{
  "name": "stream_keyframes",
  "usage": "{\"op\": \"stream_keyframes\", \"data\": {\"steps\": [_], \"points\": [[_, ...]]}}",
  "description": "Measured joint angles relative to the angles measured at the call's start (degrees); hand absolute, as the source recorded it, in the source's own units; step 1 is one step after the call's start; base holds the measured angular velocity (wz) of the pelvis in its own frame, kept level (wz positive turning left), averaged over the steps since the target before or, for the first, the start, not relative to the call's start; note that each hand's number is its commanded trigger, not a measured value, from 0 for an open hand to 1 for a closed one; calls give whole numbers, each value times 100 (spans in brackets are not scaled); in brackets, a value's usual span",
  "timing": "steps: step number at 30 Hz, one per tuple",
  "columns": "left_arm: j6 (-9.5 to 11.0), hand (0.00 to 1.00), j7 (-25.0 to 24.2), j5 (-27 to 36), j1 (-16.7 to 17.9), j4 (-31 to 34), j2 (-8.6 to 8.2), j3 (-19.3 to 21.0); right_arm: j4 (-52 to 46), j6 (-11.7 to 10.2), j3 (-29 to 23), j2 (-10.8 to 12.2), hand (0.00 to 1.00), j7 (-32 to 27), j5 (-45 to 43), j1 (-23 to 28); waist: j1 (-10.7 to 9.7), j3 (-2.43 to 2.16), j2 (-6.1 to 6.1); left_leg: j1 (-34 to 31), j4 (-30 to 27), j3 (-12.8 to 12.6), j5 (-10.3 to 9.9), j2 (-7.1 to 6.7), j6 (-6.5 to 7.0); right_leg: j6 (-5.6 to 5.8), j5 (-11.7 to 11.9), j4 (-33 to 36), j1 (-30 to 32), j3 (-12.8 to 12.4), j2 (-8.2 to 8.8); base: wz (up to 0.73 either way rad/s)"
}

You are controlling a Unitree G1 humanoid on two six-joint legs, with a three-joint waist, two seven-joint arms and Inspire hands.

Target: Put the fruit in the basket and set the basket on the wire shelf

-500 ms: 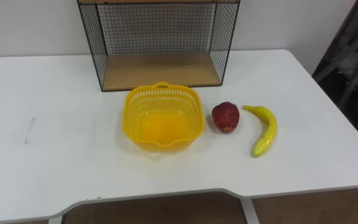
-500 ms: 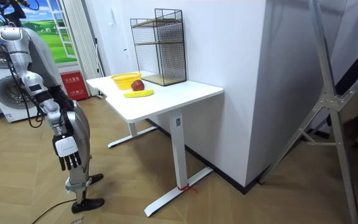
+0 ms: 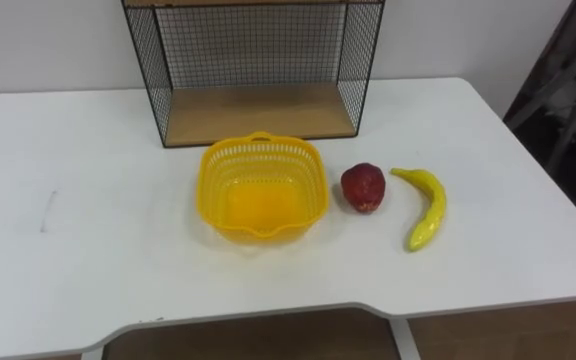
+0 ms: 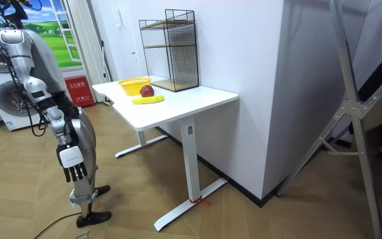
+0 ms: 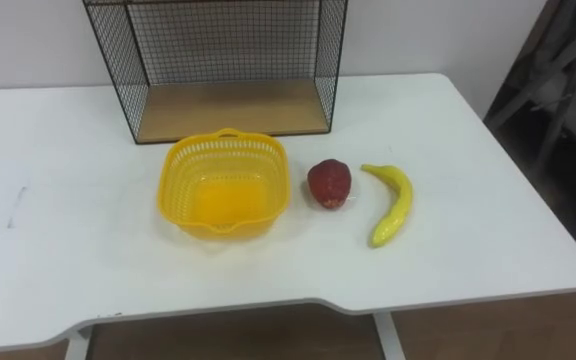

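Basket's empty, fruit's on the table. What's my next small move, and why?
Probably lift the right hand, hanging at its side, toward the apple: it lies just right of the empty basket, nearer than the banana.

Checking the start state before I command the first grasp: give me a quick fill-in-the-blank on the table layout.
Inside, the yellow basket is ___.
The red apple lies between the basket and the ___.
The wire shelf stands ___ the basket, farther from the robot.
Missing words: empty; banana; behind.
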State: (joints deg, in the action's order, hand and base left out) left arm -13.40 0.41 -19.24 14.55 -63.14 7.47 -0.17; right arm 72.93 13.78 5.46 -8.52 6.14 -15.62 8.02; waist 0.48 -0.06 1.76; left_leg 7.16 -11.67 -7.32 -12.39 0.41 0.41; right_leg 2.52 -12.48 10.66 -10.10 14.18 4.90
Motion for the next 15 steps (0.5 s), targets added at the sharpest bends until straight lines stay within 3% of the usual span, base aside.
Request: {"op": "stream_keyframes", "data": {"steps": [15], "points": [[14,0,0,15,80,-2,0,19,4,-171,-64,-10,0,-16,236,-31,-5,6,1,0,3,-3,-3,-9,4,4,-11,11,-3,36,19,0]]}}
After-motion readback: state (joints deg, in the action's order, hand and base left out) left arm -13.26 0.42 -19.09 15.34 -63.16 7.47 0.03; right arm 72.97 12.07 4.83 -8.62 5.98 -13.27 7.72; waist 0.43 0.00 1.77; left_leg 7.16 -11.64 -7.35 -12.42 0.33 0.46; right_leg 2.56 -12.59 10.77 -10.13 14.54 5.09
